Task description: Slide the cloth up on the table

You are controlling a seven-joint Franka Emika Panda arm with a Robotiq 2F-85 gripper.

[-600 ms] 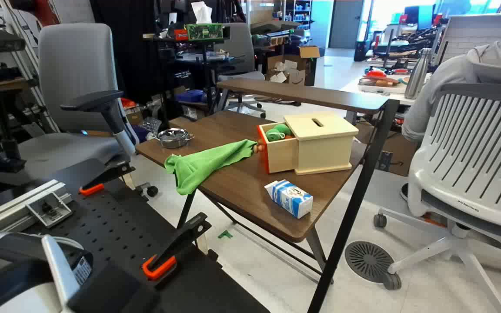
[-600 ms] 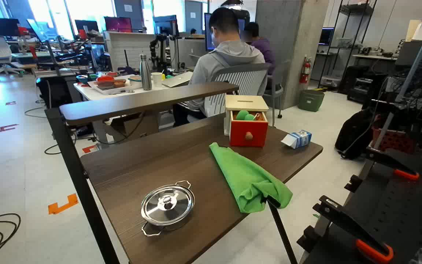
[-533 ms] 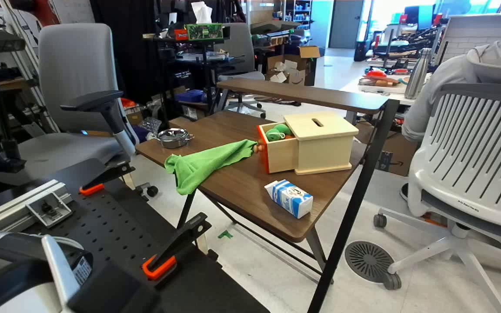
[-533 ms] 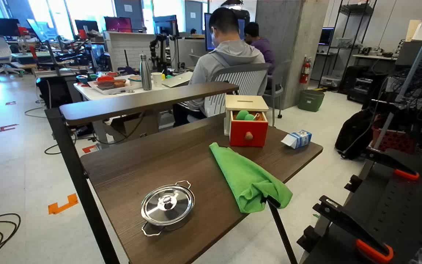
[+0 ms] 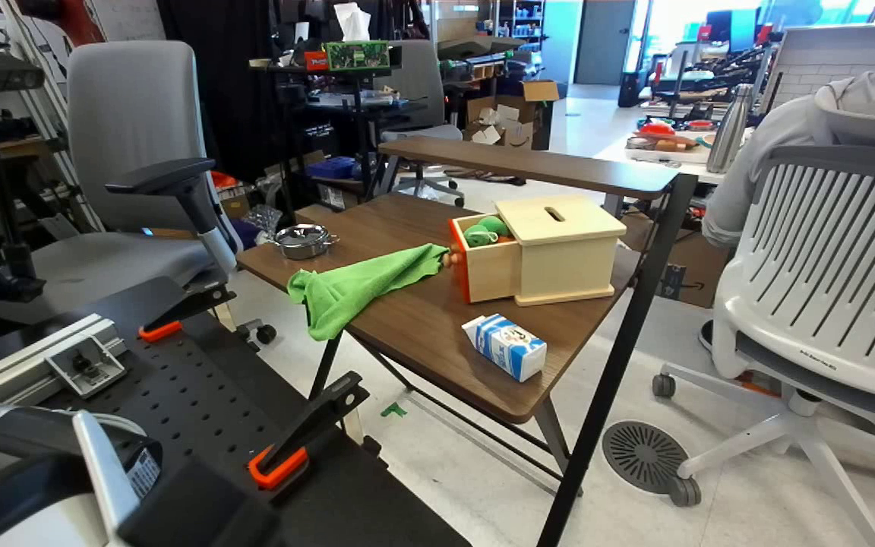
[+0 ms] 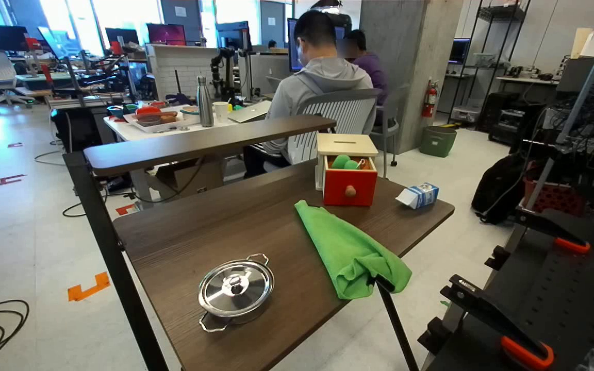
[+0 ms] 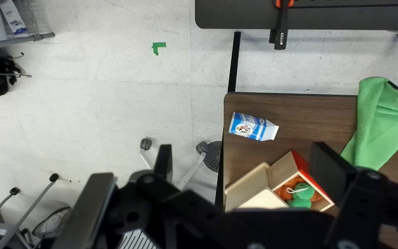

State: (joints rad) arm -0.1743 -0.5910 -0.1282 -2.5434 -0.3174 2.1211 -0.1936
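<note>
The green cloth (image 5: 369, 285) lies bunched and folded on the brown table (image 5: 422, 327), with one end hanging over the table's edge near a table leg. In an exterior view the cloth (image 6: 341, 245) runs from that edge to just before the red drawer. It also shows at the right of the wrist view (image 7: 385, 128), partly cut off by the frame. My gripper (image 7: 244, 152) is open and empty, its two fingers wide apart above the table. The cloth is beyond the right finger. The gripper is out of view in both exterior views.
A wooden box (image 5: 567, 254) with a pulled-out red drawer (image 6: 349, 186) holding green items stands by the cloth's far end. A milk carton (image 7: 253, 126) lies near the table's corner. A lidded metal pot (image 6: 236, 288) stands nearby. A raised shelf (image 6: 209, 144) runs along one side.
</note>
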